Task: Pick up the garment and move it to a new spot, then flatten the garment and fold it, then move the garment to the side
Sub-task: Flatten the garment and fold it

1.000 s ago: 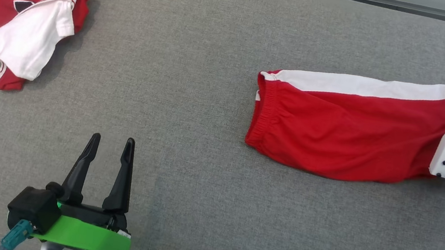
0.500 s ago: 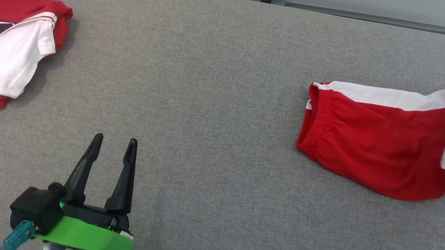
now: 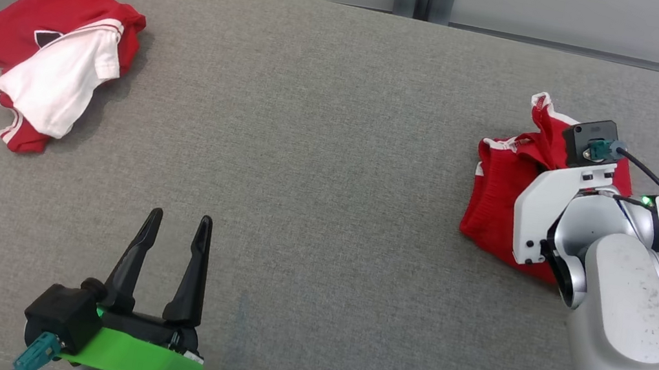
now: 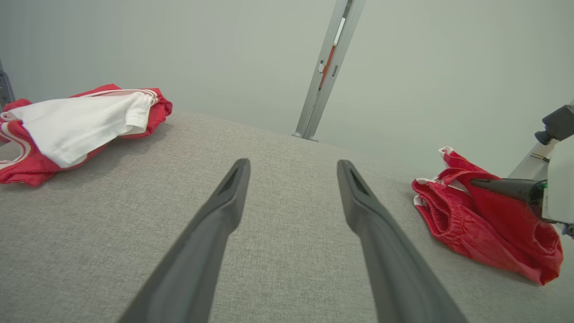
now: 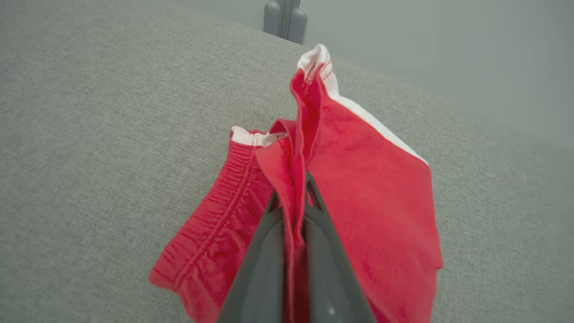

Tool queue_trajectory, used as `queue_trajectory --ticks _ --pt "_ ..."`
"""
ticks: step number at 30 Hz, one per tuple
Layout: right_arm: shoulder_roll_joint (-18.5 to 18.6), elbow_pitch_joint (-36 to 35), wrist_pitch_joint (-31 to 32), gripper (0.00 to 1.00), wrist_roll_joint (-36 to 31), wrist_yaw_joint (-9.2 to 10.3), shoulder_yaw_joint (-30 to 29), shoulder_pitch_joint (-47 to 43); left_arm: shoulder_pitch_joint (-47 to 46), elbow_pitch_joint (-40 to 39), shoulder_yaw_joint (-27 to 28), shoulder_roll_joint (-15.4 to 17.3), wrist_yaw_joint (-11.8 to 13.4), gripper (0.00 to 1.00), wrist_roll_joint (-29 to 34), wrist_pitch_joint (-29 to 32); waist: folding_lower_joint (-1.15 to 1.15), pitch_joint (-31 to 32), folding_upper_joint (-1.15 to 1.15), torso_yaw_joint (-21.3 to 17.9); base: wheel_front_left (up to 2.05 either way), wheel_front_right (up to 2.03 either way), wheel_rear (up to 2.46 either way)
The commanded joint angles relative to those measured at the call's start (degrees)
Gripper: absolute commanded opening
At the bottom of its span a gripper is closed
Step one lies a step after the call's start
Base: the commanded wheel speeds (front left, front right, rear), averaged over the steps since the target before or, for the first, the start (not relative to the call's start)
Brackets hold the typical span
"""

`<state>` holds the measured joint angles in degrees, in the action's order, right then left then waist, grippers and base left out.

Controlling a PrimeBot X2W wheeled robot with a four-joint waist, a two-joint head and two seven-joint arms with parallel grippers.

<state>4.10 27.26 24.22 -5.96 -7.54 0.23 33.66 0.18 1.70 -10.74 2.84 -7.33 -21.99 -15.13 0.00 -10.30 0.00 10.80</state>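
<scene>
The right pincer (image 5: pixel 291 193) is clamped on the leg end of the red shorts (image 3: pixel 493 183), which lie at the right of the grey surface (image 3: pixel 309 143), holding that end raised over the waistband (image 5: pixel 215 211), seemingly to fold it across, while the left pincer (image 3: pixel 181 218) hovers apart, well clear.

**Three cameras, one grey surface**

My head camera looks steeply down on the grey surface (image 3: pixel 322 145) from well above. My left wrist camera sits low, facing along it toward the far wall (image 4: pixel 134 54). My right wrist camera is close on the red shorts (image 5: pixel 367 179), which all three views share.
</scene>
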Motion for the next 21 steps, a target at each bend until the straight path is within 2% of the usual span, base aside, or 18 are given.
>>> queue_trajectory --ticks 1,9,10,11,17,21 --pt "-0.04 0.35 0.14 0.0 0.12 0.1 -0.03 -0.7 0.63 -0.03 0.23 0.1 -0.2 1.0 -0.43 -0.02 0.0 -0.04 0.0 1.18 0.0 0.0 0.0" --pt "-0.98 3.68 -1.34 0.0 1.04 0.1 0.01 0.34 0.71 0.02 0.31 0.1 -0.2 1.0 -0.81 -0.02 0.0 -0.27 0.0 2.82 0.0 0.0 0.0" --pt "-1.04 4.17 -1.68 0.22 1.36 0.1 0.47 0.46 0.7 0.07 0.33 0.1 -0.2 1.0 -0.83 -0.02 0.0 -0.25 0.0 2.89 0.0 0.0 0.0" --pt "-1.07 4.47 -1.87 1.0 1.84 0.11 0.67 0.5 0.7 0.1 0.34 0.1 -0.2 1.0 -0.84 -0.02 0.0 -0.18 0.0 2.91 0.0 0.0 0.0" --pt "-1.07 2.27 -4.67 1.0 15.33 0.11 1.63 1.49 1.11 0.27 0.65 0.1 -0.2 1.0 -0.87 -0.02 0.0 0.74 0.0 2.24 0.0 0.0 0.0" --pt "-0.2 -1.27 -6.56 1.0 15.71 0.11 -1.81 0.01 1.48 0.04 0.84 0.1 -0.19 1.0 -0.97 -0.02 0.0 1.45 0.0 1.27 0.0 0.0 0.0"
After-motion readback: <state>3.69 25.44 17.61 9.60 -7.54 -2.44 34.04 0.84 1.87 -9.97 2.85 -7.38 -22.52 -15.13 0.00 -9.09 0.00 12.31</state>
